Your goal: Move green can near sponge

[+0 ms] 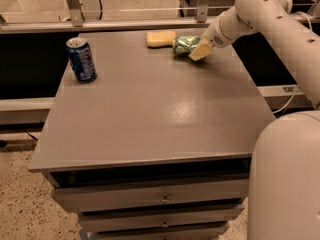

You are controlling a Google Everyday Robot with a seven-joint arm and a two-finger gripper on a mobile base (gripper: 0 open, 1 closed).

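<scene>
The green can (pixel 184 45) lies on its side at the far side of the grey table (pixel 150 109), just right of the pale yellow sponge (pixel 161 38), touching it. My gripper (pixel 196 49) comes in from the right on a white arm and sits around the can's right end; one tan finger (pixel 200 51) shows in front of the can. The can rests on the table as the fingers open.
A dark blue can (pixel 81 59) stands upright at the far left of the table. A metal rail (pixel 100 24) runs behind the table's far edge. The arm's white base (pixel 285 184) fills the lower right. Drawers (pixel 160 199) sit below the tabletop.
</scene>
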